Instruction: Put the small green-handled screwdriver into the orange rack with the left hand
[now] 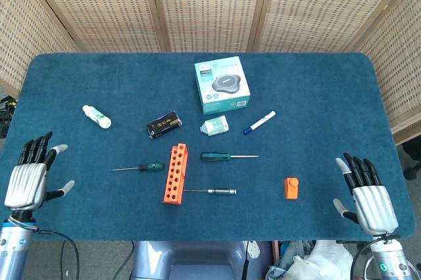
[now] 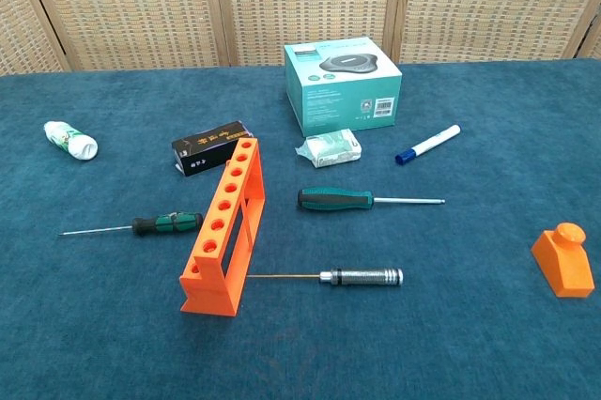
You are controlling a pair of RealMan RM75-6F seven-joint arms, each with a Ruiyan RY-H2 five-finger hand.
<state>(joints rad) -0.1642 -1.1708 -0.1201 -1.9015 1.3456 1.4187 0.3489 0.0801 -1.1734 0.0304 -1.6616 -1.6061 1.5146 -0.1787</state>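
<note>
Left hand point(image 1: 29, 176) hovers empty, fingers spread wide, ready to reach rightward for small green-handled screwdriver point(image 1: 138, 167) lying just beside orange rack point(image 1: 175, 173).

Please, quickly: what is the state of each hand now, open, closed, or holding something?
Left hand: open, fingers apart, holding nothing.
Right hand: open, fingers apart, holding nothing.

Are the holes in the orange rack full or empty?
Empty. Nothing stands in the orange rack; all three screwdrivers lie flat on the table.
</note>
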